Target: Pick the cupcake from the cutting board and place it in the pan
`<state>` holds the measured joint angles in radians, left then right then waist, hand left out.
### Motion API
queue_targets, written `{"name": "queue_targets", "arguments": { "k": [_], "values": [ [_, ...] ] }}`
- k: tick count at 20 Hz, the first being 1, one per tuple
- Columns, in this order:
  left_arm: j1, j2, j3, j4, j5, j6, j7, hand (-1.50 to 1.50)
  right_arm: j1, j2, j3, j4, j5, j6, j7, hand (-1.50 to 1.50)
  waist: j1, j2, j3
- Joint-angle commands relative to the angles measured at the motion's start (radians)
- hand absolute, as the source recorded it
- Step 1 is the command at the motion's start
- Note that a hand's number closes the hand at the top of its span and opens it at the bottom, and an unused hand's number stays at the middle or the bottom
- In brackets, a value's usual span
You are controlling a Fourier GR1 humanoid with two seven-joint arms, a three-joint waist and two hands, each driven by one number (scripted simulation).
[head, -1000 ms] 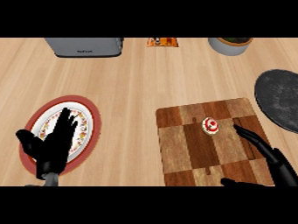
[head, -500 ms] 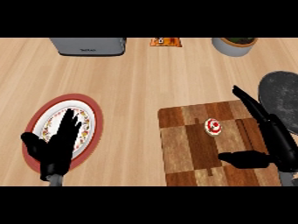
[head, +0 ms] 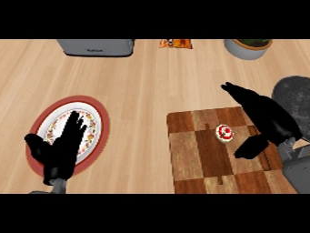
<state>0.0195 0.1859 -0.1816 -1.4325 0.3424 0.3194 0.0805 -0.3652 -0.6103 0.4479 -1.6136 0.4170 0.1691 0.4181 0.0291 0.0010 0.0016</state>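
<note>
right hand (head: 268, 119) is spread wide beside the small round cupcake (head: 225, 132) on the checkered wooden cutting board (head: 197, 154)

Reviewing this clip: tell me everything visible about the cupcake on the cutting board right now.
The small round cupcake shows a white top with red markings and stands upright on the brown checkered wooden cutting board, in its upper right part. Only the board touches it. The black right hand is open beside it on the right, fingers stretched past it toward the far side, thumb just below and to its right, not visibly touching. The dark round pan lies farther right, off the board.
</note>
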Motion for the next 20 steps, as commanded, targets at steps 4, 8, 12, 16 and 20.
{"name": "queue_targets", "arguments": {
  "k": [4, 8, 12, 16, 20],
  "values": [
    [0.049, -0.020, 0.026, 0.025, 0.007, -0.020, -0.028, 0.00, -0.176, 0.162, 0.054, 0.249, 0.125, 0.077, 0.019, -1.50, -0.011, 0.002, -0.002],
    [0.049, -0.003, 0.025, -0.010, -0.005, -0.014, 0.007, 0.00, -0.159, 0.075, 0.028, 0.242, 0.044, 0.276, 0.026, -1.50, -0.018, 0.000, -0.002],
    [-0.017, -0.008, 0.061, 0.039, 0.005, -0.017, 0.030, 0.00, -0.134, 0.113, 0.064, 0.266, 0.080, 0.332, 0.022, -1.50, -0.027, 0.000, -0.002],
    [0.031, 0.001, 0.068, -0.016, -0.009, -0.038, 0.046, 0.00, -0.067, 0.144, 0.026, 0.295, 0.157, 0.288, -0.076, -1.50, -0.026, -0.001, -0.002],
    [0.038, -0.045, 0.067, 0.064, -0.035, -0.049, -0.039, 0.00, -0.081, 0.146, -0.046, 0.346, 0.189, 0.259, -0.164, -1.50, -0.025, 0.000, -0.002]
  ]
}}
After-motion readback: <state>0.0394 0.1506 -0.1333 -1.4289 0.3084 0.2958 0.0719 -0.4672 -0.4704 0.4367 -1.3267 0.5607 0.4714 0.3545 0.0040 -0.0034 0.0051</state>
